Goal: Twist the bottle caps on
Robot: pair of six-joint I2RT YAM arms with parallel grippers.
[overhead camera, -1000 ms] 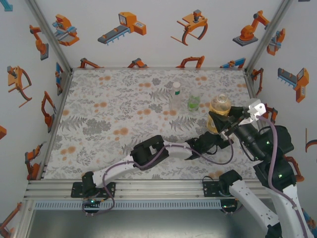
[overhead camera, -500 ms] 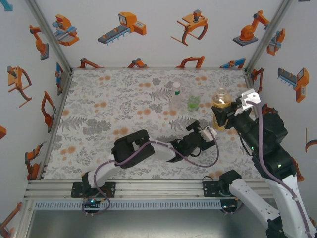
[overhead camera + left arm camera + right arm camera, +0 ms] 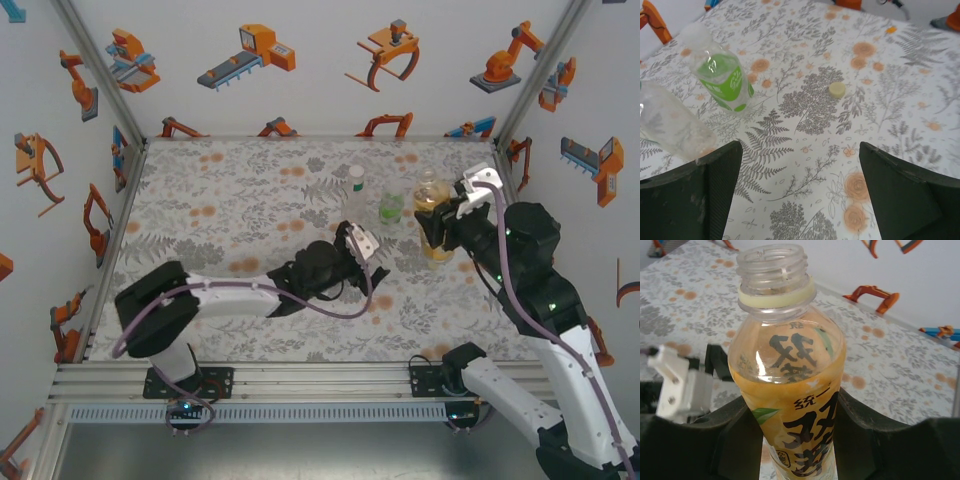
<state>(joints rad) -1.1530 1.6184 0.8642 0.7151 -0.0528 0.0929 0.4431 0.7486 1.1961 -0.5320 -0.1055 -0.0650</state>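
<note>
My right gripper point(image 3: 790, 445) is shut on the tall bottle point(image 3: 789, 370) with yellow-orange contents, gripping its labelled body. The bottle stands upright with an open threaded neck and no cap. From above, this bottle point(image 3: 430, 205) and the right gripper point(image 3: 440, 233) are at the right of the table. My left gripper point(image 3: 800, 192) is open with nothing between its fingers, well above the cloth. Ahead of it lie a pale yellow cap point(image 3: 837, 89), the green-tinted bottle point(image 3: 722, 75) and the slim colourless bottle point(image 3: 670, 122). In the top view the left gripper point(image 3: 360, 245) is just in front of both bottles.
The slim bottle point(image 3: 354, 195) and green bottle point(image 3: 391, 207) stand side by side near the table's middle back. The floral tablecloth point(image 3: 220, 230) is bare on the left half. Walls and a metal frame close in the table's sides and back.
My left arm has swung left and away from beside the yellow bottle to the table's middle, still open. The right gripper has carried the yellow bottle slightly back.
</note>
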